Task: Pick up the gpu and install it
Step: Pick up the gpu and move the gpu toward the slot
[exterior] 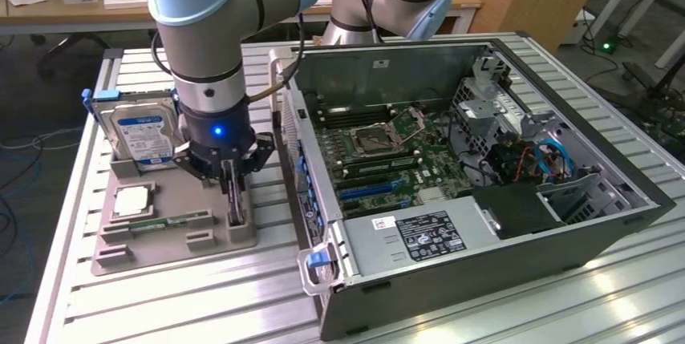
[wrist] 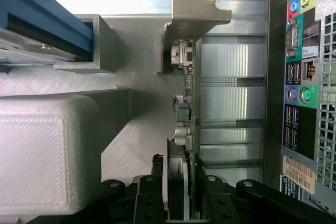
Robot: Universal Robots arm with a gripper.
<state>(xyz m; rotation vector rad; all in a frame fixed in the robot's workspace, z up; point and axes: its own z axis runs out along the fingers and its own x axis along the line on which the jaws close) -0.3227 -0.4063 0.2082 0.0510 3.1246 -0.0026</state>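
The gpu point(exterior: 234, 206) is a thin dark card standing on its edge in a slot of the grey holder tray point(exterior: 160, 249), just off the open computer case point(exterior: 460, 167). My gripper point(exterior: 228, 174) reaches down over it from above. In the wrist view the gpu point(wrist: 192, 103) runs edge-on away from the camera, its pale metal bracket point(wrist: 197, 3) at the far end. The gripper point(wrist: 185, 174) is part open around the gpu's near end, one black finger point(wrist: 176, 182) on each side.
On the same tray stand a silver hard drive with a blue label point(exterior: 144, 135), a square processor point(exterior: 134, 200) and a narrow green memory stick point(exterior: 172, 221). The case's rear port panel point(wrist: 299, 77) lies close beside the card. The motherboard point(exterior: 374, 159) lies exposed inside the case.
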